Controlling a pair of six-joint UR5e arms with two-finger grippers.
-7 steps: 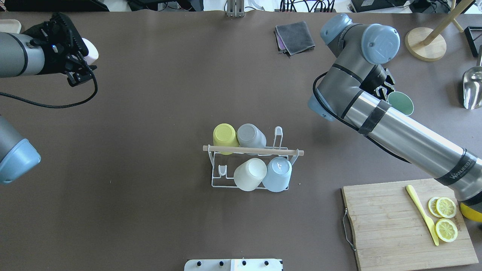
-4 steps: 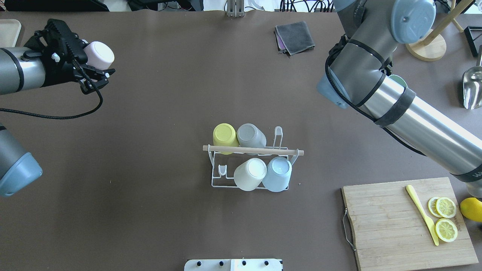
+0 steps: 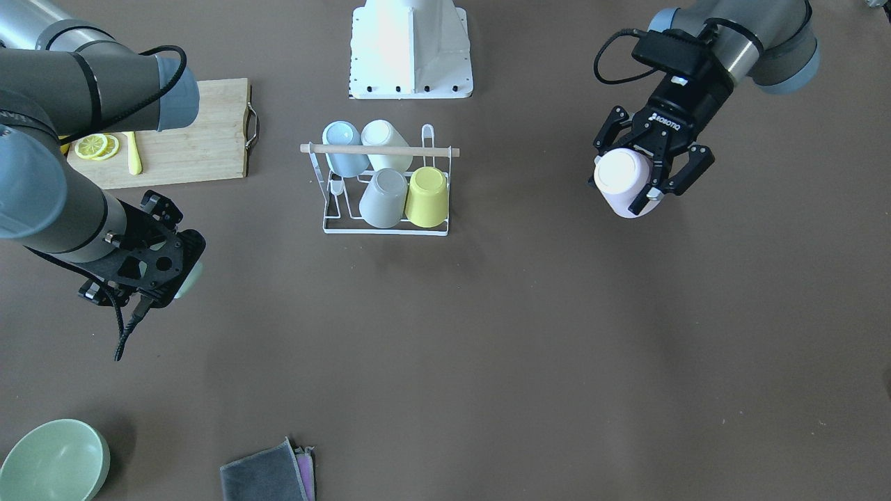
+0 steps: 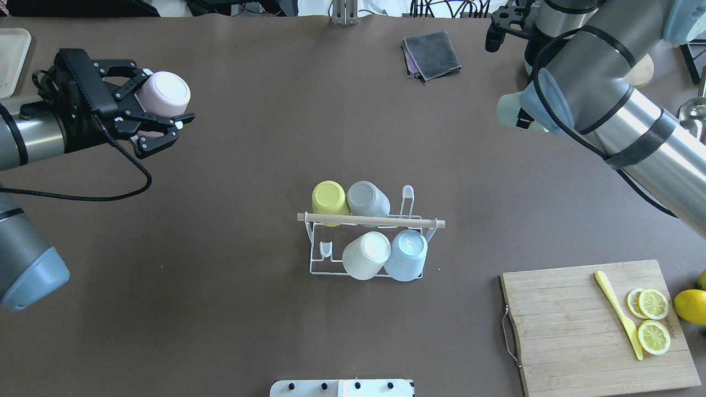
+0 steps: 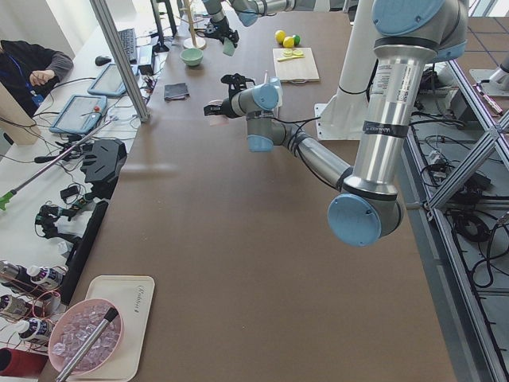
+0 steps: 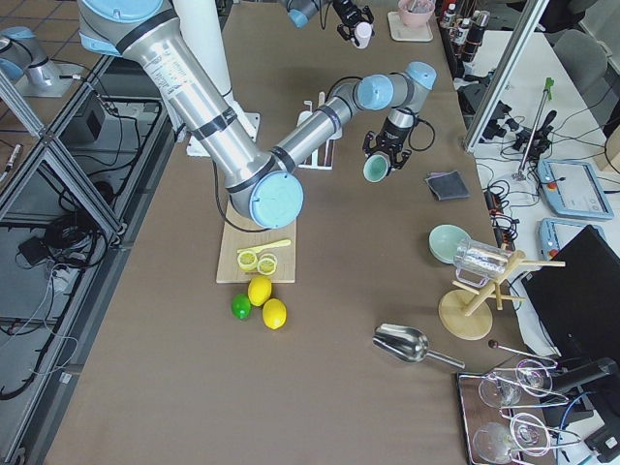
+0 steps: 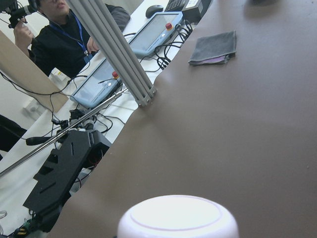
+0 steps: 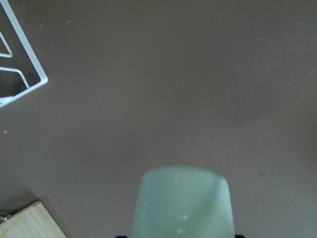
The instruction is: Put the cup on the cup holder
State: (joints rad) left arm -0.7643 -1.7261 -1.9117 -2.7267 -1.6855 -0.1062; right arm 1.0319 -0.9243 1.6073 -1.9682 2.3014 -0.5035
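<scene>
Overhead exterior view: the left end effector (image 4: 161, 103) is clamped on a pink cup (image 4: 165, 92), held above the desk (image 4: 248, 143) at its left side. The right end effector (image 3: 177, 268) grips a green cup (image 8: 182, 201) on the opposite side. Between them, well apart from both, the cup holder (image 4: 375, 221) stands mid-desk with four cups (image 4: 365, 262) on it.

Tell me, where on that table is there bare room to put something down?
The widest bare stretch of table lies on the robot's left of the cup holder. Another lies between it and the folded cloth. It is crowded at the right end, around the cutting board and lemon.
</scene>
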